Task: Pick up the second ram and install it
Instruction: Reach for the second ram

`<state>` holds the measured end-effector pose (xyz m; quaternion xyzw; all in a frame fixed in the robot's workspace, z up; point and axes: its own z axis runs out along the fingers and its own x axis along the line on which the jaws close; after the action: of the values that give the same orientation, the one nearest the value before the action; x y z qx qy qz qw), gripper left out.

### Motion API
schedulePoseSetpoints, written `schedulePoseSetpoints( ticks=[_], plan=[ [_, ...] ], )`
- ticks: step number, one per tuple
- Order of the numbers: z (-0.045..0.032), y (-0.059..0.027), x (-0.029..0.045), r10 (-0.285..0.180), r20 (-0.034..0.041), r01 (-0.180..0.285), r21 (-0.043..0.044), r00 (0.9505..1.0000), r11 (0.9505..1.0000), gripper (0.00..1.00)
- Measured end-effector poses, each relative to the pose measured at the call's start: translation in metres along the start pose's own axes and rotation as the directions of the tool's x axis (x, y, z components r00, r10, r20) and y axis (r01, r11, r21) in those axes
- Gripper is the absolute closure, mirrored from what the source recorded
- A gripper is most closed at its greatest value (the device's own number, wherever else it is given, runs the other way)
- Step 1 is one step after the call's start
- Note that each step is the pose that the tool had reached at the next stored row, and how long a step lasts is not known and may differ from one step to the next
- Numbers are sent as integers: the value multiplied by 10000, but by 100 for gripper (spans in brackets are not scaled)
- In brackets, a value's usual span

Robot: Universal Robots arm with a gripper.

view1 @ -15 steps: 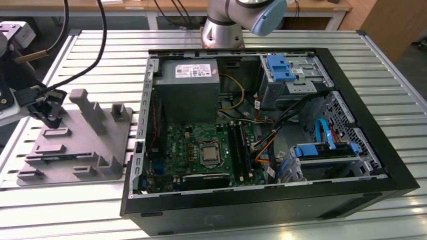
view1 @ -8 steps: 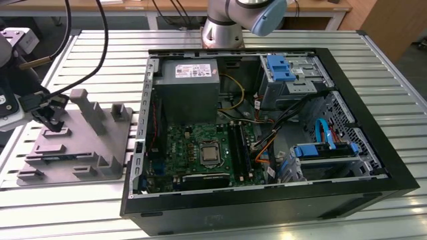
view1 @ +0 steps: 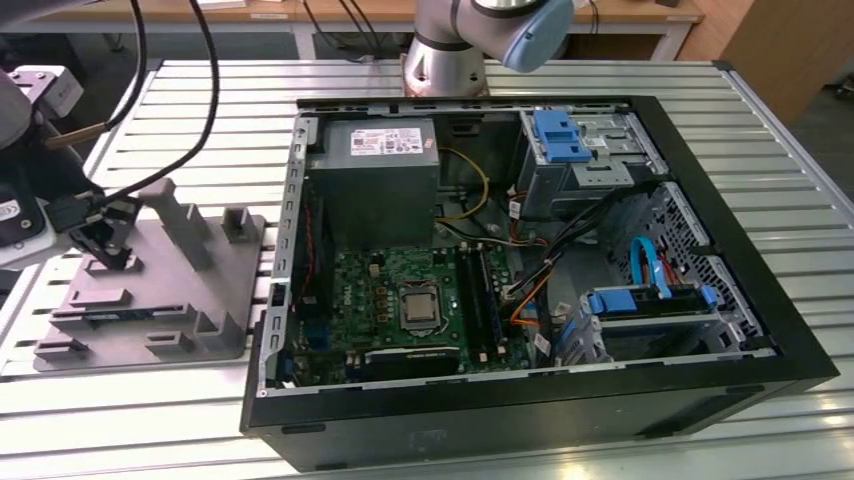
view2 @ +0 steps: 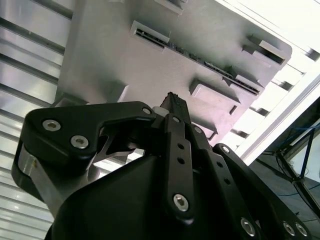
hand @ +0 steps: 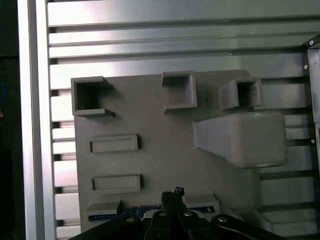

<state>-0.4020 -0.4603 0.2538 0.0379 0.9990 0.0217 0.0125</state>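
- A gray moulded tray with raised blocks and open pockets lies on a slatted metal table, at the exterior view's left.
- Just beside it, an open black computer case lies on its side.
- Inside the case are a green motherboard, a gray power supply, blue drive brackets and loose cables.

Even overhead light fills the exterior view, laying pale streaks of glare along the ribbed silver aluminium tabletop, while the inside of the open black metal computer case lies dimmer. In the second wrist view the tabletop beside the gray moulded plastic tray burns out to white, and the black pincer close to the lens is dark with faint highlights. In the first wrist view the tray's raised blocks cast short, soft shadows.
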Motion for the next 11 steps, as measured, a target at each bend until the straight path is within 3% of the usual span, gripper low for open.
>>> schedulePoseSetpoints(
  ticks=[11],
  plan=[
    [128, -19, 2, 0, -2, 0, 0, 10000, 10000, 90]
  ],
)
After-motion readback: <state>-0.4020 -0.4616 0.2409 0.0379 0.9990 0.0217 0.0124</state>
